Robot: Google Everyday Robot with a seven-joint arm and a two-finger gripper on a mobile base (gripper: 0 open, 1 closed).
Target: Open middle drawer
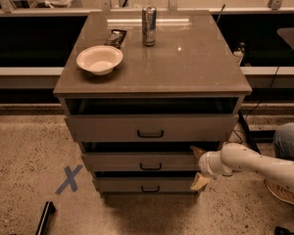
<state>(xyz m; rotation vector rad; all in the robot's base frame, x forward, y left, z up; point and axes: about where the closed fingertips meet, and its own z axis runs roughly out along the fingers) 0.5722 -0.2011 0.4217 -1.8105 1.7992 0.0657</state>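
Observation:
The middle drawer is the second of three in the grey-brown cabinet, with a small black bar handle. A dark gap shows above its front, which stands a little out. My gripper is at the right end of that front, well to the right of the handle. It is open: one tan fingertip is at the top edge of the drawer front. The other fingertip is down by the lowest drawer. It holds nothing.
The top drawer is pulled partly out. On the cabinet top stand a white bowl, a can and a dark packet. A blue tape X and a black object lie on the floor at left. A person's knee is at right.

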